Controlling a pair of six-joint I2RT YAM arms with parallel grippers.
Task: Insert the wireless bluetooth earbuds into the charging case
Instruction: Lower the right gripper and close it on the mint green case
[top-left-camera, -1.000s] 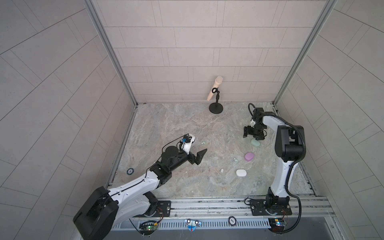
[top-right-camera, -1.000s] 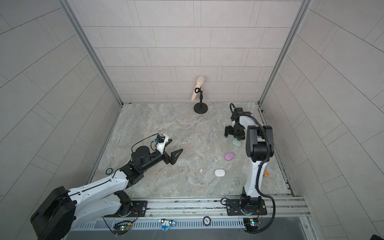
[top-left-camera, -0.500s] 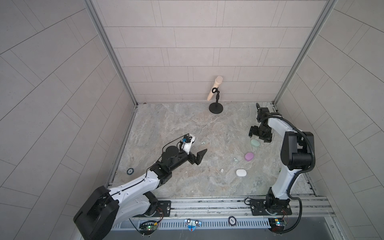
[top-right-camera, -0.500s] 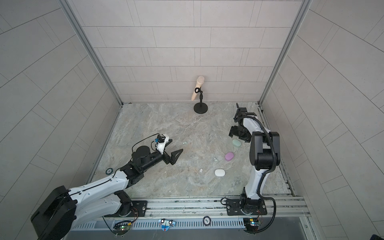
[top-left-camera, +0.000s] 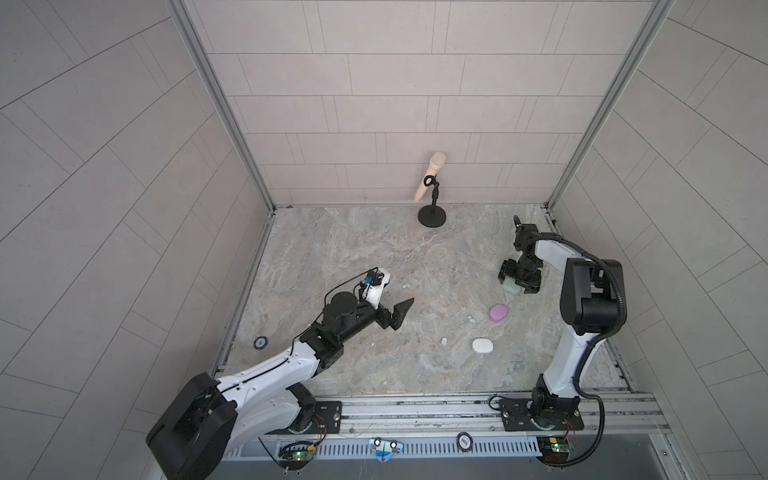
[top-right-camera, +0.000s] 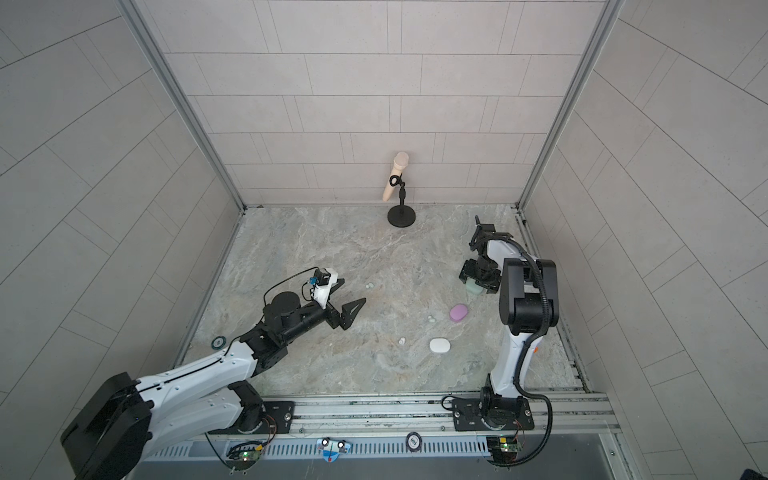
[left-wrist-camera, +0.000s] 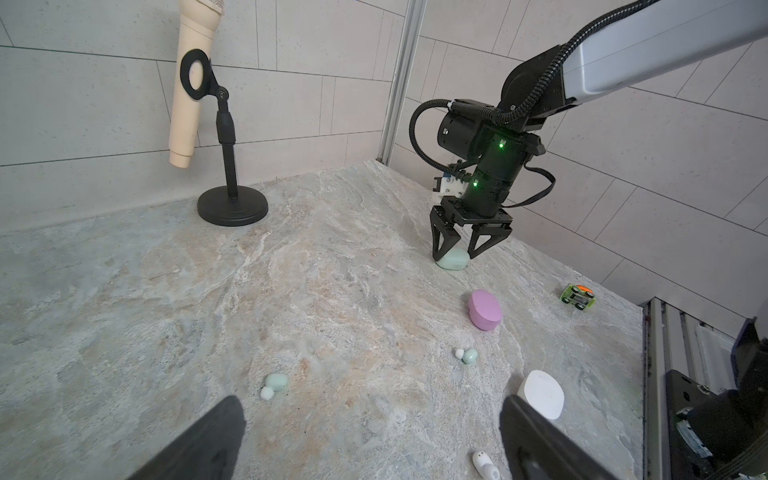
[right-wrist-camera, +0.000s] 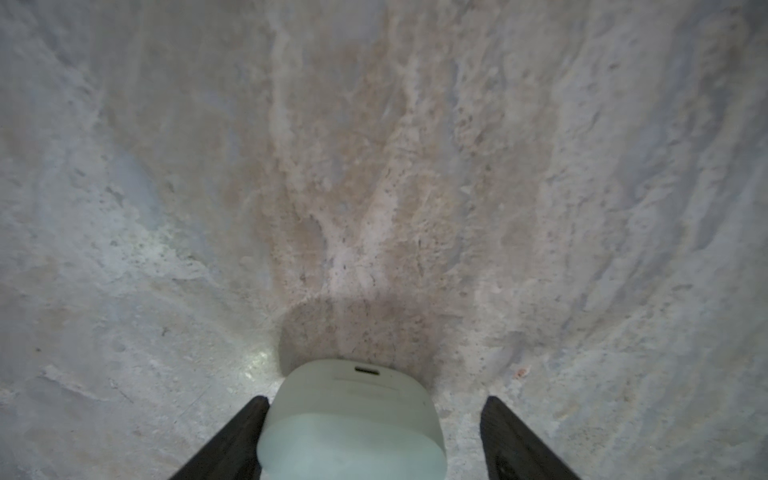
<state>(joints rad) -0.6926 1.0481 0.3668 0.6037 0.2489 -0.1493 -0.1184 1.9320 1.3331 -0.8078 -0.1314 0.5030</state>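
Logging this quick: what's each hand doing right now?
Left hand: open, empty.
Right hand: open, straddling the mint case, not gripping yet.

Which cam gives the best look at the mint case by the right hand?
Right wrist view: the mint case sits large in the foreground between the open fingers of the right hand, port slot visible. Left wrist view shows the case small, under that hand. In both top views only a pale sliver shows.

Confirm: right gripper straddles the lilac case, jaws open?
Wrong case. The right gripper straddles the mint-green case, jaws open; the lilac case lies apart, untouched. The left wrist view shows it.
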